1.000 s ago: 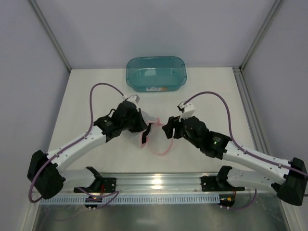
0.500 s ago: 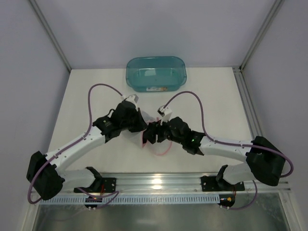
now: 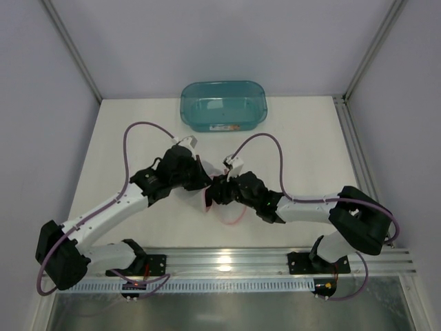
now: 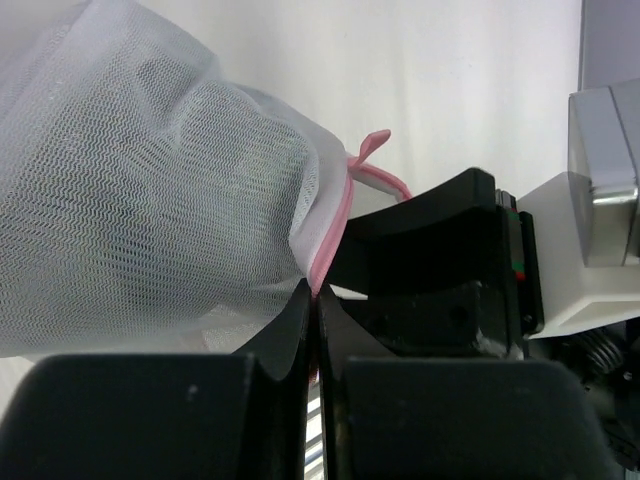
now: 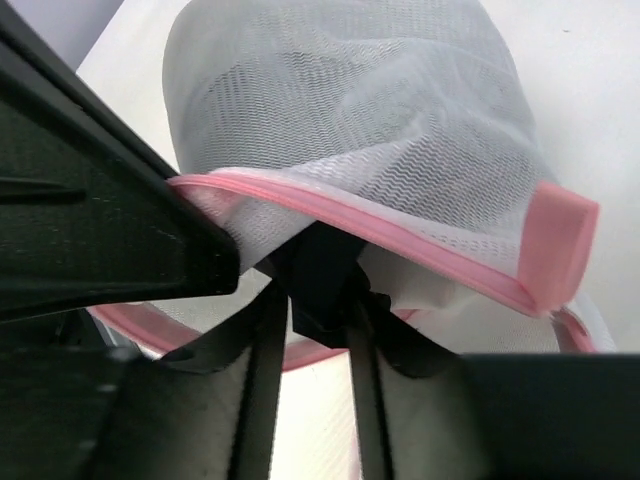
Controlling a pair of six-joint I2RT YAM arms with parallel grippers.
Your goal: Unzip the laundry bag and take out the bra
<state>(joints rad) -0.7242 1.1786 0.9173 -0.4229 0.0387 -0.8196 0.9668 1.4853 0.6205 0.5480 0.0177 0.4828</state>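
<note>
The laundry bag [image 5: 350,110] is held just above the table [image 3: 138,131], between the two arms and nearer the table's front edge than its back edge. Its mesh wall is bunched up, and its pink rim [image 5: 420,255] is parted into an open mouth that faces the right arm.

The left gripper [image 4: 313,295] is clamped on the bag's edge. Its fingers are pressed together where the mesh meets the pink rim.

The right gripper [image 5: 313,300] is set at the mouth of the bag. Its fingers [image 5: 262,380] are closed narrowly on a fold of the bra [image 5: 320,255], which is pinched just under the rim. More of the bra is seen directly in the bag's open mouth.

The two grippers are crowded together at the bag, almost touching. A loose loop of rim [image 3: 234,215] hangs toward the near edge.

The teal tub [image 3: 200,123] stands well apart at the far edge. White tabletop is seen between it and the bag, and to both sides of the arms.
</note>
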